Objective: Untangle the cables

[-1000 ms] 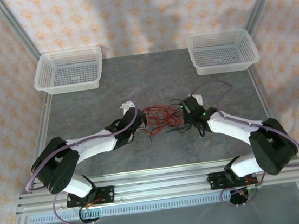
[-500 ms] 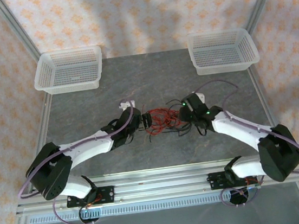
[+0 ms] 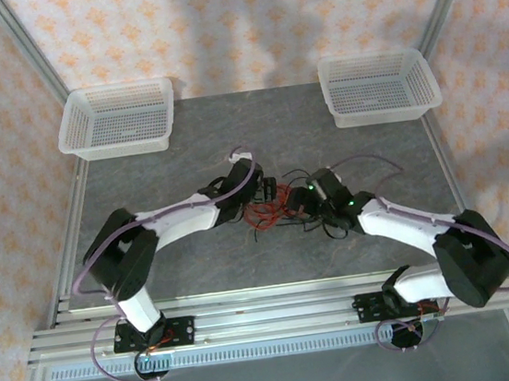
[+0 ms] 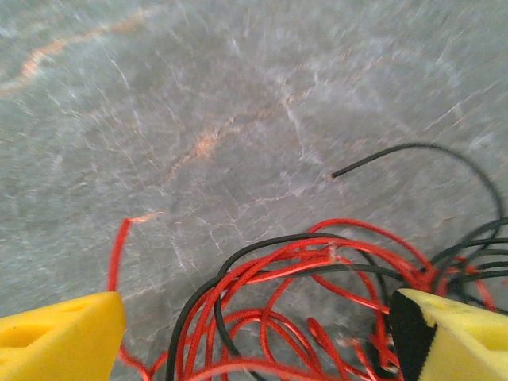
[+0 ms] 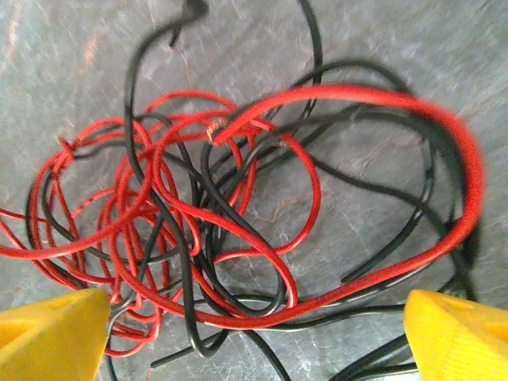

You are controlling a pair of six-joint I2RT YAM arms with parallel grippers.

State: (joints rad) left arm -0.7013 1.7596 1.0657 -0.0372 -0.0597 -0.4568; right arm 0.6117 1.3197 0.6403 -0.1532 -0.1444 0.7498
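Now, cables (image 3: 268,213): red and black tangle, middle of table (image 3: 168,164), between both grippers, not yet separated.
Left gripper (image 4: 254,337): spread wide, straddling red loops, nothing pinched.
Right gripper (image 5: 254,333): spread wide over the knot, nothing pinched.
Risk: closing on several strands at once, likely tightening the knot when pulled.
Risk, second: both sides catching the same wire, dragging the whole bundle.
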